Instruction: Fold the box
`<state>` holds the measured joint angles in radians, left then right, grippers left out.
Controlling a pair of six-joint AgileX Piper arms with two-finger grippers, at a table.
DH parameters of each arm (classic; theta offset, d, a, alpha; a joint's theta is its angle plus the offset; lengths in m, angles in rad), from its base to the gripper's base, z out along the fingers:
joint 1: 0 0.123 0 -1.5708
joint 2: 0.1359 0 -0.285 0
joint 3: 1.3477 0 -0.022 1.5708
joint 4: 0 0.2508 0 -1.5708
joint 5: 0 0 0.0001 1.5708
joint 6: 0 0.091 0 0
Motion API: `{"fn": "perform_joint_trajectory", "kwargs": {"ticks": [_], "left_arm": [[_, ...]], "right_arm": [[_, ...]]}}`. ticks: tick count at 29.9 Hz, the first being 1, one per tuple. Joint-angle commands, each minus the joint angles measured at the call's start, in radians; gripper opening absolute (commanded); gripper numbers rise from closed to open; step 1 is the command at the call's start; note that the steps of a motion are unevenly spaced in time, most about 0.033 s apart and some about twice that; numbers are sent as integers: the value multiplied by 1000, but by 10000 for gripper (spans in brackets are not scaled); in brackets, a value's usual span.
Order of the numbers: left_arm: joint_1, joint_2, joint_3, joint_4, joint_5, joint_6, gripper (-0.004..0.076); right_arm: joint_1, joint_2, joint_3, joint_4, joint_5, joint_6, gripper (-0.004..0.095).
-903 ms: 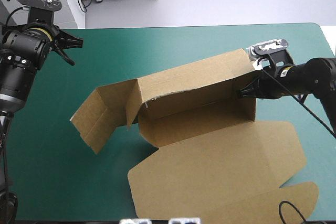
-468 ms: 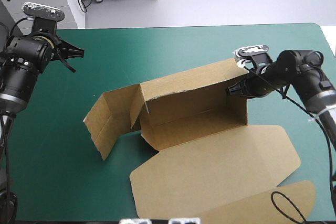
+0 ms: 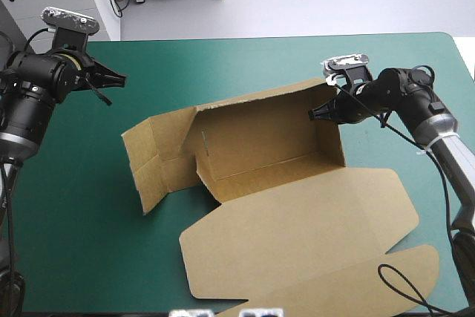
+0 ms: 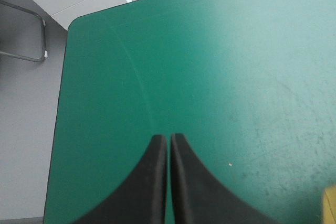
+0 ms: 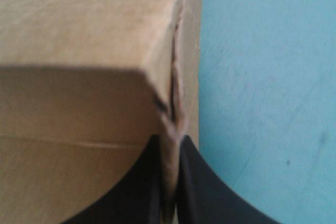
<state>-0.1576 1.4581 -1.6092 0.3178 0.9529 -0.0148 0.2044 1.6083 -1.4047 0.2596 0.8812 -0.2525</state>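
Note:
The brown box lies mid-table as a cut sheet with its back wall raised, the left side flap spread out and the big lid panel flat toward the front. My right gripper is shut on the raised wall's upper right corner; in the right wrist view the board's edge runs between the black fingers. My left gripper hovers over the far left of the teal-green cover, well apart from the box, its fingers shut on nothing.
Teal-green cover lies bare left of the box and along the far edge. A table corner shows ahead of the left gripper. A sliver of brown board sits beside the left gripper.
My right gripper has carried the wall's corner leftward and farther back. The left side flap has swung more upright. My left gripper drifted slightly rightward.

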Motion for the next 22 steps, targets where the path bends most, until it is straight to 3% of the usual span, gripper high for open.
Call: {"fn": "perform_joint_trajectory", "kwargs": {"ticks": [1, 11, 14, 18, 22], "left_arm": [[-1, -39, -24, 11, -27, 15, -1], [-1, -39, -24, -32, -9, 34, -1], [-1, -39, -24, -32, -7, 34, -1], [-1, -39, -24, -32, 10, 34, -1], [-1, -39, -24, -32, 16, 34, -1]], "right_arm": [[7, 10, -11, 18, -89, -34, 0], [7, 122, -90, 15, -121, -33, 30], [7, 143, -90, 8, -153, -33, 117], [7, 157, -97, -15, -179, -14, 322], [7, 157, -177, -88, -123, 30, 428]]}}
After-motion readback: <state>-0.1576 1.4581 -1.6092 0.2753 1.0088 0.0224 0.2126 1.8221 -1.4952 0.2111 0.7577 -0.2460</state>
